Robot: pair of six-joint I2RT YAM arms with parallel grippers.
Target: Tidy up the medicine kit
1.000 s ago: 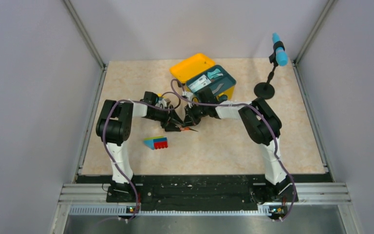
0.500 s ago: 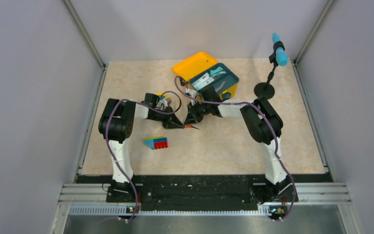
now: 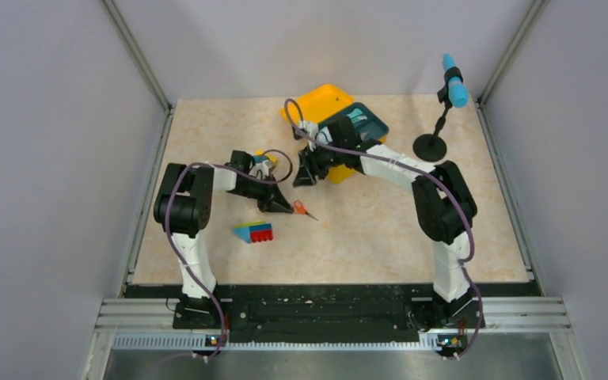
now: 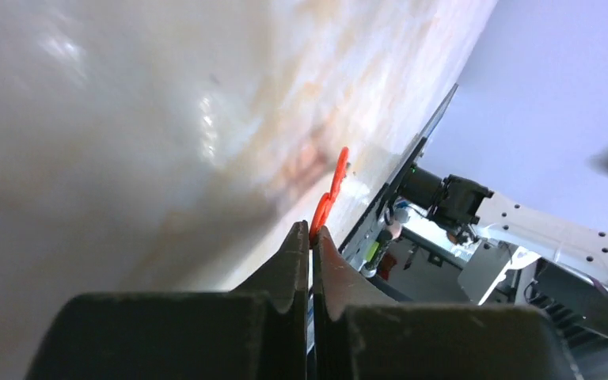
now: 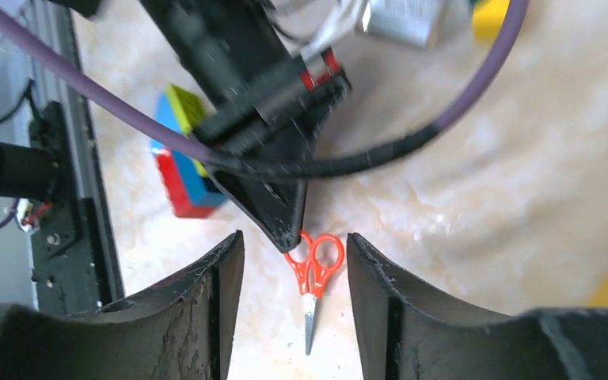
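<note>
The left gripper [image 4: 310, 233] is pressed together and pinches just the thin edge of 1 ring of the small orange scissors [image 5: 313, 267]. That is a tiny hold. The scissors could slip out or swing when lifted, and the sharp tip could drag on the tabletop [image 3: 206, 134].

The right gripper [image 5: 293, 237] is spread wide and holds nothing. It hangs right by the left gripper, with the scissors below its 2 fingers. If either one moves fast, they could bump and knock the scissors loose.

The medicine kit [image 3: 317, 101] is the yellow box at the far middle of the tabletop, with its lid open. A teal tray [image 3: 370, 124] sits on it. The right arm reaches over the kit's near edge, so a big swing could push the box or tip the tray.

A toy block [image 3: 255, 232] lies near the left gripper, apart from it.

I can read no words. The packs in the tray are too small to read.
</note>
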